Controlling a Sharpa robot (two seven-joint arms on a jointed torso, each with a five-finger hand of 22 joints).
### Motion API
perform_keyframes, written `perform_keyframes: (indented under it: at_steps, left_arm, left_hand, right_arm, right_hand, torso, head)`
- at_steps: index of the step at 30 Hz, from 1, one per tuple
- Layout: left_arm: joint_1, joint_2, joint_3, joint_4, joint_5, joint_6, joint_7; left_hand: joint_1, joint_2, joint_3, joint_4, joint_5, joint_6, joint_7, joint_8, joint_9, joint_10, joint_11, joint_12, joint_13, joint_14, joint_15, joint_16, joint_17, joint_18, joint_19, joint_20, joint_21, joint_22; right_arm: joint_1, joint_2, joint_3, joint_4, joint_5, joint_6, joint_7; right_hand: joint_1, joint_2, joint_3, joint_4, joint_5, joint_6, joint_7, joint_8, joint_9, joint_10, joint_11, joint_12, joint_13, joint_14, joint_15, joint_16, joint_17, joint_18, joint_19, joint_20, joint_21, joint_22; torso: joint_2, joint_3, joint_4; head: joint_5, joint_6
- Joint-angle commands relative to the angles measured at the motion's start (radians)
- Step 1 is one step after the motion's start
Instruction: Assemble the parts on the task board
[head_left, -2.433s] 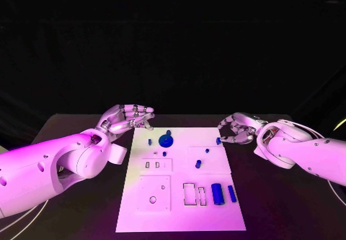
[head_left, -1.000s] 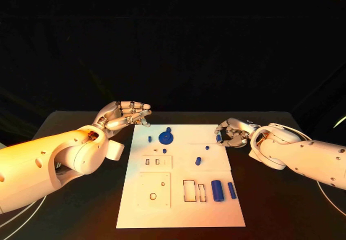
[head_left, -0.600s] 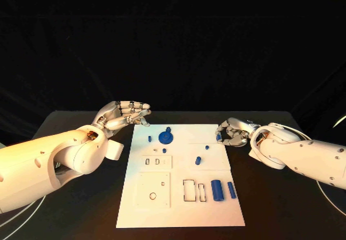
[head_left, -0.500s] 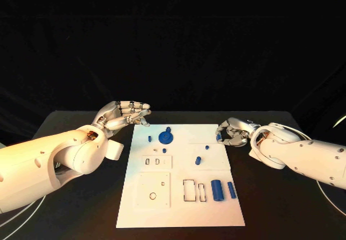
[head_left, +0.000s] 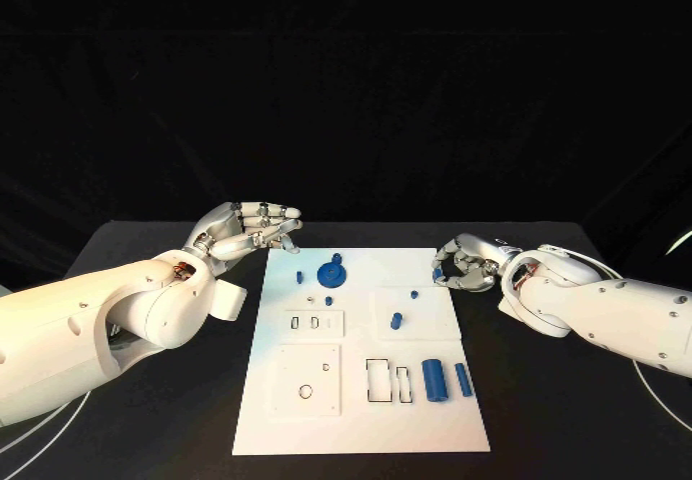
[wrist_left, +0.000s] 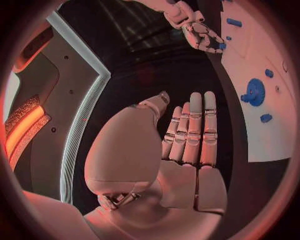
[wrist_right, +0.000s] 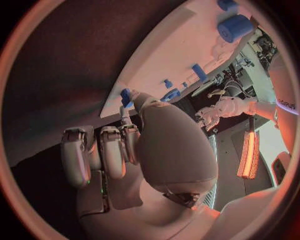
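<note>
Left hand (head_left: 248, 229): raised over the table (head_left: 130, 250) just off the board's far left corner; its fingers (wrist_left: 190, 131) lie straight and side by side in the left wrist view, with nothing in them.
Right hand (head_left: 466, 263): at the board's far right edge, fingers curled inward; a small blue part (head_left: 437, 272) sits at the fingertips, seemingly pinched between them, just at the board's edge.
Board (head_left: 361, 425): a white plate lying lengthwise in the middle of the black table, between the two arms.
Round blue part (head_left: 332, 273): a disc with a knob, on the far part of the board, nearer the left hand.
Small blue parts: one peg (head_left: 300, 278) just left of the disc, one (head_left: 329, 301) just below it, two more (head_left: 397, 321) toward the board's middle right.
Blue cylinder (head_left: 433, 383): lies on the near right part of the board, with a thinner blue bar (head_left: 463, 380) beside it on the right.
Cut-outs (head_left: 378, 381): rectangular openings just left of the cylinder; a square panel with holes (head_left: 309, 380) further left.
</note>
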Motion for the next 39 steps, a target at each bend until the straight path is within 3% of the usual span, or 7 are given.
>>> perform_keyframes:
  at_steps: [1, 20, 33, 39]
  left_arm:
    - [0.001, 0.001, 0.001, 0.003, -0.004, 0.027, 0.002]
    - [0.001, 0.002, 0.001, 0.005, -0.005, 0.024, 0.012]
    - [0.001, 0.001, 0.000, 0.002, -0.006, 0.026, 0.012]
    - [0.001, 0.001, 0.000, -0.002, -0.006, 0.026, 0.011]
  left_hand:
    - [0.005, 0.002, 0.004, -0.003, 0.002, -0.005, 0.005, -0.005, 0.001, -0.007, 0.001, -0.004, -0.001, -0.006, -0.003, 0.005, 0.001, 0.006, -0.007, -0.001, 0.004, 0.001]
    - [0.003, 0.004, 0.005, -0.002, 0.002, -0.004, 0.005, -0.005, 0.001, -0.007, 0.001, -0.004, -0.001, -0.006, -0.002, 0.006, 0.001, 0.006, -0.010, -0.001, 0.007, 0.003]
    - [0.004, 0.006, 0.006, -0.002, 0.002, -0.004, 0.005, -0.005, 0.001, -0.007, 0.001, -0.004, -0.001, -0.006, -0.003, 0.006, 0.001, 0.006, -0.011, -0.001, 0.008, 0.004]
    - [0.004, 0.006, 0.006, -0.002, 0.002, -0.004, 0.005, -0.005, 0.001, -0.007, 0.001, -0.004, -0.001, -0.006, -0.003, 0.006, 0.001, 0.006, -0.011, -0.001, 0.008, 0.004]
  right_arm:
    - [-0.001, 0.002, 0.000, -0.001, -0.011, -0.003, -0.003]
    - [-0.003, 0.011, 0.000, -0.009, -0.018, 0.009, -0.009]
    - [-0.005, 0.017, 0.000, 0.004, -0.049, -0.086, -0.073]
    - [0.001, 0.004, 0.002, 0.049, -0.053, -0.126, -0.113]
  right_hand:
    - [-0.002, 0.001, 0.008, 0.002, 0.004, 0.000, -0.001, -0.001, -0.001, 0.007, -0.001, 0.006, 0.142, 0.094, -0.005, 0.006, 0.204, -0.013, 0.085, -0.004, 0.005, 0.237]
    - [-0.010, 0.017, 0.051, -0.018, -0.001, 0.077, -0.035, 0.061, 0.018, 0.024, -0.029, 0.017, 0.155, 0.094, -0.033, 0.006, 0.204, -0.014, 0.088, -0.026, 0.011, 0.242]
    - [-0.026, 0.021, 0.054, -0.013, 0.000, 0.078, -0.039, 0.068, 0.020, 0.026, -0.034, 0.018, 0.157, 0.094, -0.037, 0.005, 0.204, -0.015, 0.090, -0.032, 0.014, 0.244]
    - [-0.034, 0.024, 0.057, -0.010, 0.000, 0.078, -0.041, 0.072, 0.021, 0.027, -0.036, 0.018, 0.157, 0.094, -0.037, 0.005, 0.203, -0.015, 0.091, -0.033, 0.014, 0.245]
  torso:
    - [0.000, 0.0001, 0.0004]
    - [0.000, 0.0004, 0.0003]
    - [-0.001, 0.0005, -0.0001]
    - [-0.004, -0.0008, -0.0012]
  head:
    - [0.000, 0.000]
    - [0.001, -0.005]
    - [0.005, -0.006]
    - [0.007, -0.005]
